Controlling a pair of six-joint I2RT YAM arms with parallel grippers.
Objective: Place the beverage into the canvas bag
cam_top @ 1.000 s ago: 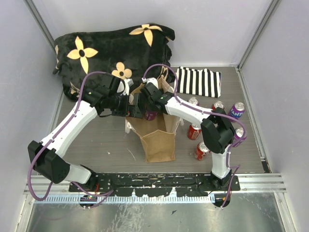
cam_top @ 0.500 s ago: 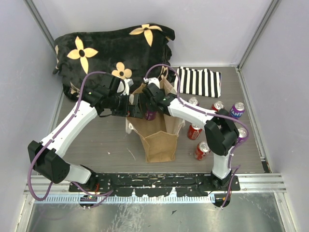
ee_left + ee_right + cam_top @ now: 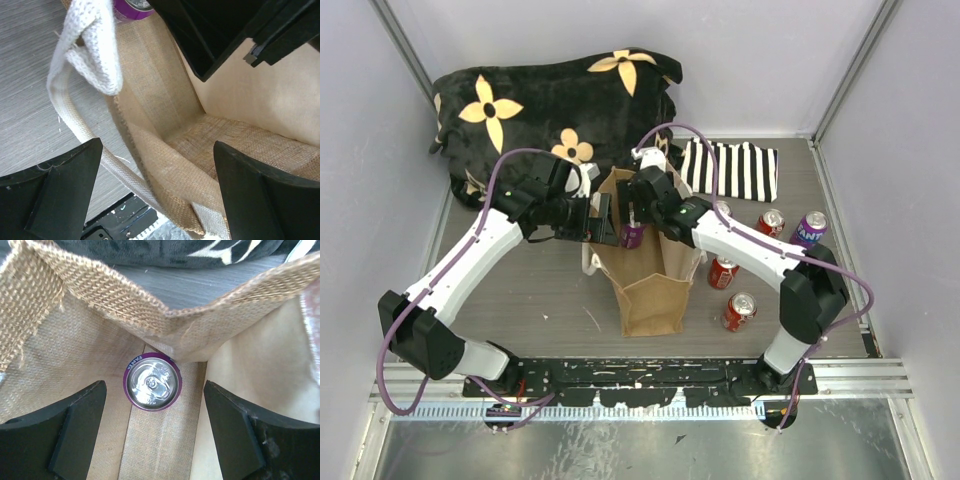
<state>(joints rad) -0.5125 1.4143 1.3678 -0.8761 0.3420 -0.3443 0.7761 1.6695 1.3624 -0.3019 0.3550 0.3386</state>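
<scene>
Top external view: the black flowered blanket is lying bunched at the far left of the table, and the striped cloth is lying just beside it to the right. The canvas bag is standing upright near the table's middle with its mouth facing up, and a cream handle is drooping over its left rim. The left gripper is reaching in at that rim. In the left wrist view its fingers are standing wide apart, straddling the bag wall and handle without pinching either. The right gripper is hovering over the bag's mouth. In the right wrist view its fingers are likewise spread wide, gripping nothing. The purple can is standing upright on the bag's floor, directly below the gap between those fingers and touching neither. Several loose cans are sitting on the table to the right of the bag.
</scene>
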